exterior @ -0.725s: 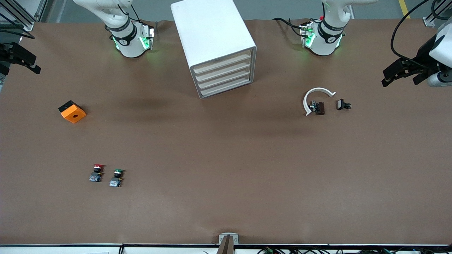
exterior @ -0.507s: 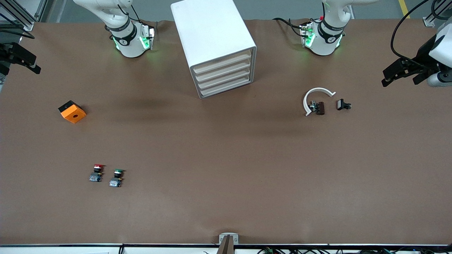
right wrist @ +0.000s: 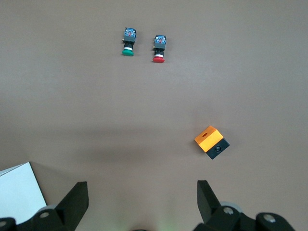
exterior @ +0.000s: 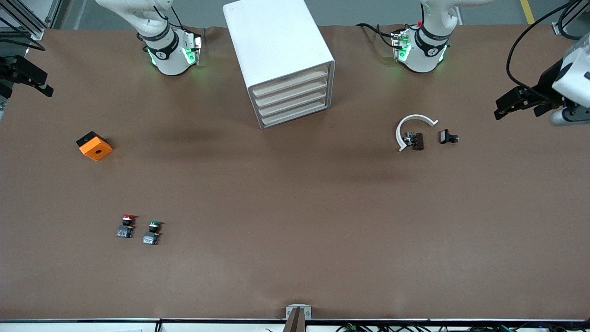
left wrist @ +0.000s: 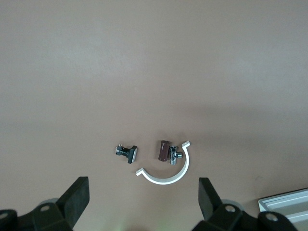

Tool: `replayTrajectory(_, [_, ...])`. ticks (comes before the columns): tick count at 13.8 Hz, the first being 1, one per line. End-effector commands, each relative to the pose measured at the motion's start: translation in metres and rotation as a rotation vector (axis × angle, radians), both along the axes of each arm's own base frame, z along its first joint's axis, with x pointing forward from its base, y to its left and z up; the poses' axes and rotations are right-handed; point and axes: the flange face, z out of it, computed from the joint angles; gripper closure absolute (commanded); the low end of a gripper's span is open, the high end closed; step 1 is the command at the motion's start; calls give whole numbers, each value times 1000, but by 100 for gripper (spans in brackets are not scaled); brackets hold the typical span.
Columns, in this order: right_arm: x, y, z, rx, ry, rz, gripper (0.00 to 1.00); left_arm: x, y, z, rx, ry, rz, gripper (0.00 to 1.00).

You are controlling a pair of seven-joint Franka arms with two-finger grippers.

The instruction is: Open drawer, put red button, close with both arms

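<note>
The red button [exterior: 125, 226] lies on the brown table near the right arm's end, beside the green-capped button [exterior: 152, 232]. The right wrist view also shows the red button [right wrist: 159, 48]. The white drawer cabinet [exterior: 281, 60] stands between the arm bases, with its several drawers [exterior: 292, 99] shut. My right gripper [exterior: 44, 87] hovers open and empty over the table's edge at the right arm's end; its own view shows it [right wrist: 142, 202] wide open. My left gripper [exterior: 502, 108] hovers open and empty over the left arm's end [left wrist: 144, 202].
An orange box [exterior: 94, 145] lies farther from the front camera than the buttons. A white C-shaped ring [exterior: 412, 123], a brown part [exterior: 417, 141] and a small black part [exterior: 447, 137] lie toward the left arm's end, and show in the left wrist view [left wrist: 166, 175].
My left gripper has shifted slightly in over the table's end. The right arm and all objects have not moved.
</note>
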Motion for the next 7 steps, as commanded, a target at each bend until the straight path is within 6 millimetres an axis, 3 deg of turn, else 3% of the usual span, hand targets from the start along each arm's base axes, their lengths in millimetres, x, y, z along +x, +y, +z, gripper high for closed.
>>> replayTrajectory(1, [-6,-1,2,-12,-11,7,0,26,-15,-47,8,95,-24,0])
replayTrajectory(4, [-6,-2,2,-18,-12,7,0,45,-38,-89,10,134,-15,0])
replayTrajectory(7, [-6,-2,1,-18,-9,7,0,58,-90,-126,19,134,98,0])
